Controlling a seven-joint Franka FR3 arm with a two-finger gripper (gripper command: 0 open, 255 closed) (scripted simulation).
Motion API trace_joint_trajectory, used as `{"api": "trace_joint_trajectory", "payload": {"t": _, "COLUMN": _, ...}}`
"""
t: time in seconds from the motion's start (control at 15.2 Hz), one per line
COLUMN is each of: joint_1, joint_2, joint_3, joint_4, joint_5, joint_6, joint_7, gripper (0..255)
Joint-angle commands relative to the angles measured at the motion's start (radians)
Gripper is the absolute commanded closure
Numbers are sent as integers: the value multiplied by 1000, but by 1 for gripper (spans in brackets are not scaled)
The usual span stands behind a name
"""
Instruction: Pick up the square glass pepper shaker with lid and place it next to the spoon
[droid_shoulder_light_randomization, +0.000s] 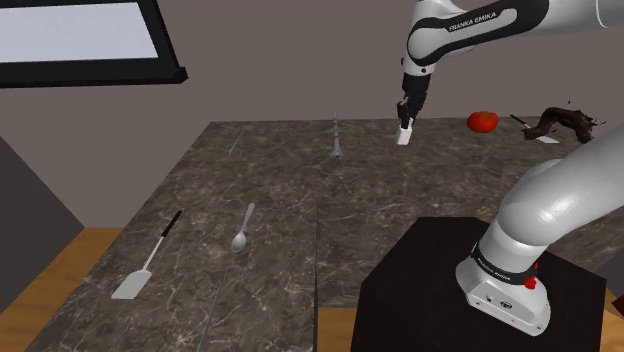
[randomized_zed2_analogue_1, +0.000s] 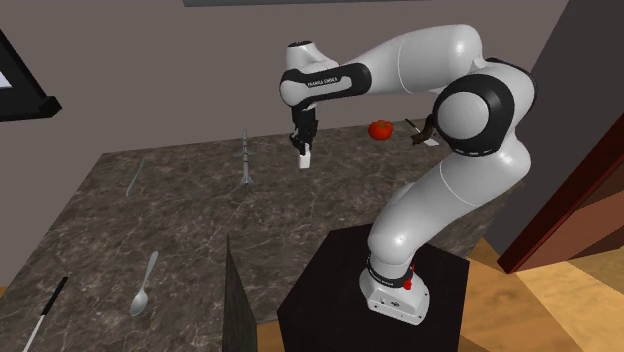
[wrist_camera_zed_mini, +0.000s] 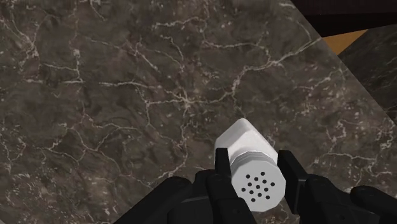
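the black two-finger pincer (wrist_camera_zed_mini: 254, 163) is closed on a white square pepper shaker (wrist_camera_zed_mini: 243, 145) with a round perforated lid, one finger pressed to each side just below the cap. in the wrist view the lid's dots face the camera, with dark veined marble spread out beneath. from the shoulder view, the pincer (droid_shoulder_light_randomization: 406, 124) hangs straight down with the pepper shaker (droid_shoulder_light_randomization: 404, 137) over the far side of the dark marble tabletop (droid_shoulder_light_randomization: 280, 180), apparently lifted off it. the white arm link above reads "franka emika" (droid_shoulder_light_randomization: 482, 20); the same lettering shows in the second exterior view (randomized_zed2_analogue_1: 318, 80). the slim grey metal spoon (droid_shoulder_light_randomization: 241, 232) lies flat well apart from the shaker, towards the near edge, and a grey spatula with a black handle (droid_shoulder_light_randomization: 142, 266) lies beside it. a round red tomato (droid_shoulder_light_randomization: 482, 121) sits near the shaker, on the shoulder view's right.
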Motion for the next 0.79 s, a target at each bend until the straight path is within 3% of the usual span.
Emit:
{"api": "trace_joint_trajectory", "payload": {"t": 0.0, "joint_1": 1, "joint_2": -4, "joint_3": 2, "joint_4": 27, "joint_5": 2, "joint_6": -31, "joint_7": -1, "gripper": 255}}
{"api": "trace_joint_trajectory", "payload": {"t": 0.46, "joint_1": 3, "joint_2": -13, "joint_3": 9, "joint_4": 104, "joint_5": 6, "joint_6": -117, "joint_7": -4, "gripper": 255}}
{"api": "trace_joint_trajectory", "payload": {"t": 0.73, "joint_1": 43, "joint_2": 0, "joint_3": 79, "joint_4": 110, "joint_5": 40, "joint_6": -117, "joint_7": 91, "gripper": 255}}
